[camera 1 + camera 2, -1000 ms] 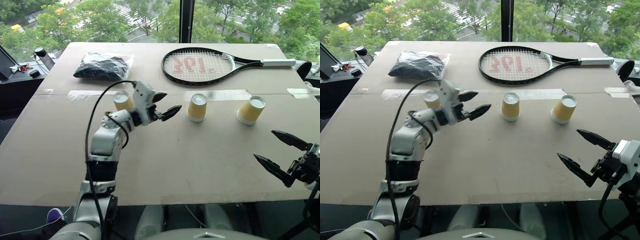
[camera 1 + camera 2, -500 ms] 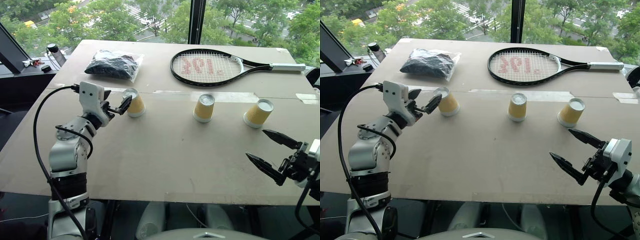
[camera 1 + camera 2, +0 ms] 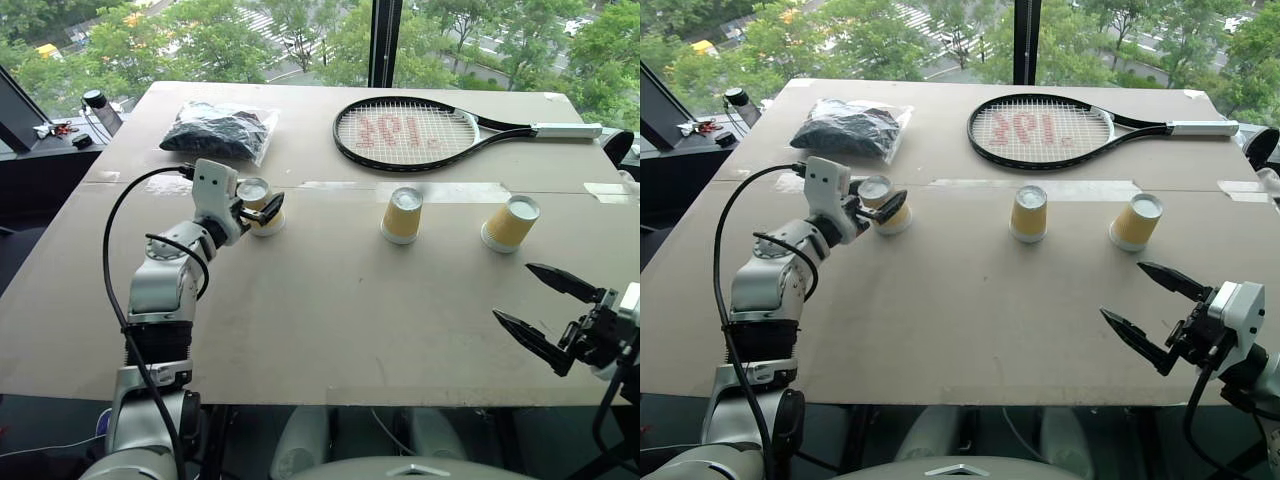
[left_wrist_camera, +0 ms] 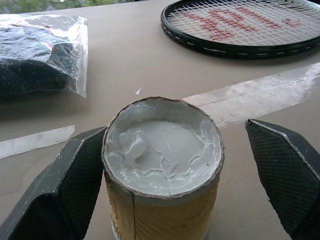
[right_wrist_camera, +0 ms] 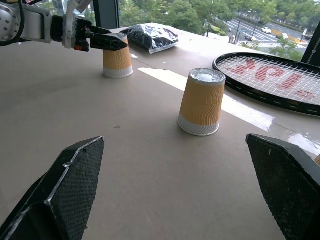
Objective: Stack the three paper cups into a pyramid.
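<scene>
**Three cups upturned in a row, none stacked**

Three paper cups standing apart on the cardboard-covered table [image 3: 330, 320], all upside down, white bases up, nothing seen inside. Left cup [image 3: 258, 205] near a strip of clear tape [image 3: 440, 189], middle cup [image 3: 402, 214] just in front of that strip, right cup [image 3: 510, 222] sitting flat on its rim, well clear of the others.

Left gripper [image 3: 262, 207] spread wide around the left cup: one finger [image 4: 75, 185] against the cup's side, the other off to the far side with a gap. Not clamped. Right gripper [image 3: 545, 320] spread wide too, empty, hanging over the near right edge of the table, well short of the right cup.

Behind the row: tennis racket [image 3: 415, 133] lying flat, handle toward the right; clear bag of dark material [image 3: 215, 130] at the far left. Bare tabletop between the cups.
</scene>
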Action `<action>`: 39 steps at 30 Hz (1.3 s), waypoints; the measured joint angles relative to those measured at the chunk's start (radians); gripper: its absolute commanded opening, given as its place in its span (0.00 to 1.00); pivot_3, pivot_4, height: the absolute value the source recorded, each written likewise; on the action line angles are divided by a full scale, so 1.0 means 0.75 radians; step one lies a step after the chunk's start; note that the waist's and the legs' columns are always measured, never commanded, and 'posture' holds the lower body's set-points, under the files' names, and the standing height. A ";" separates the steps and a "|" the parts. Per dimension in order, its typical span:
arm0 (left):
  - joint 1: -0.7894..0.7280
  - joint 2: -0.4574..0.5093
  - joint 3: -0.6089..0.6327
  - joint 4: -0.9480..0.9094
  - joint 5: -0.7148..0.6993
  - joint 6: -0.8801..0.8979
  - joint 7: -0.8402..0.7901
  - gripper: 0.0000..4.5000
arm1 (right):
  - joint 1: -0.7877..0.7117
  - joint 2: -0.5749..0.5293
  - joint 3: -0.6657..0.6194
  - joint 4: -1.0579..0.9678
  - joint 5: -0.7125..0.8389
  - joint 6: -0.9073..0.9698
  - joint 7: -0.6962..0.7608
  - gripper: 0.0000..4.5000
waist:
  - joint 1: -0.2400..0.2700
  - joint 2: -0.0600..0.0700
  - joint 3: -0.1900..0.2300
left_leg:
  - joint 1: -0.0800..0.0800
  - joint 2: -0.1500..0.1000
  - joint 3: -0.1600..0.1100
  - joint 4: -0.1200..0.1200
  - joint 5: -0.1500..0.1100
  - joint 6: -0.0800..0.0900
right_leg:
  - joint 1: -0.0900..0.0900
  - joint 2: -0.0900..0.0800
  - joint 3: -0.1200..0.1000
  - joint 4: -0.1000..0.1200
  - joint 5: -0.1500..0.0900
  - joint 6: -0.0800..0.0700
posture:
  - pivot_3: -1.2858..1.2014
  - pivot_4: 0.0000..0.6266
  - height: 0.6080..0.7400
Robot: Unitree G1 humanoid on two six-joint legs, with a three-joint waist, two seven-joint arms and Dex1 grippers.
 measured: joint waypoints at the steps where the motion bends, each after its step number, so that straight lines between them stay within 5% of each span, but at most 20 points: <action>1: -0.001 0.000 -0.001 0.008 0.000 -0.007 -0.003 0.83 | 0.002 0.000 -0.002 -0.005 0.000 0.000 -0.001 1.00 | 0.000 0.000 0.000 | 0.000 0.000 0.000 0.000 0.000 0.000 | 0.000 0.000 0.000 0.000 0.000 0.000 | 0.52 0.24 1.00; 3: -0.010 0.003 -0.003 0.034 0.000 -0.030 -0.025 0.64 | 0.016 0.000 -0.008 -0.016 0.001 -0.001 -0.004 1.00 | 0.001 0.000 0.000 | 0.000 0.000 0.000 0.000 0.000 0.000 | 0.000 0.000 0.000 0.000 0.000 0.000 | 0.52 0.24 1.00; 11: -0.151 0.057 -0.037 0.038 -0.129 0.023 -0.309 0.64 | 0.056 0.010 -0.016 -0.045 0.002 -0.002 -0.024 1.00 | 0.001 0.000 0.000 | -0.001 0.000 0.000 0.000 0.000 0.000 | 0.000 0.000 -0.001 0.000 0.000 0.000 | 0.52 0.24 1.00; 18: -0.226 0.005 -0.246 0.053 -0.193 0.100 -0.601 0.64 | 0.075 0.029 -0.028 -0.069 0.002 -0.003 -0.052 1.00 | 0.001 0.000 0.000 | -0.001 0.000 0.001 0.000 0.000 0.000 | 0.000 0.001 -0.002 0.000 0.000 0.000 | 0.52 0.24 1.00; 39: -0.430 -0.221 -0.381 0.627 0.057 -0.418 -0.656 0.64 | 0.183 0.089 -0.054 -0.183 -0.006 -0.009 -0.131 1.00 | 0.001 0.000 0.000 | -0.001 -0.001 0.001 0.000 0.000 0.000 | -0.001 0.002 -0.001 0.000 0.000 0.000 | 0.52 0.24 1.00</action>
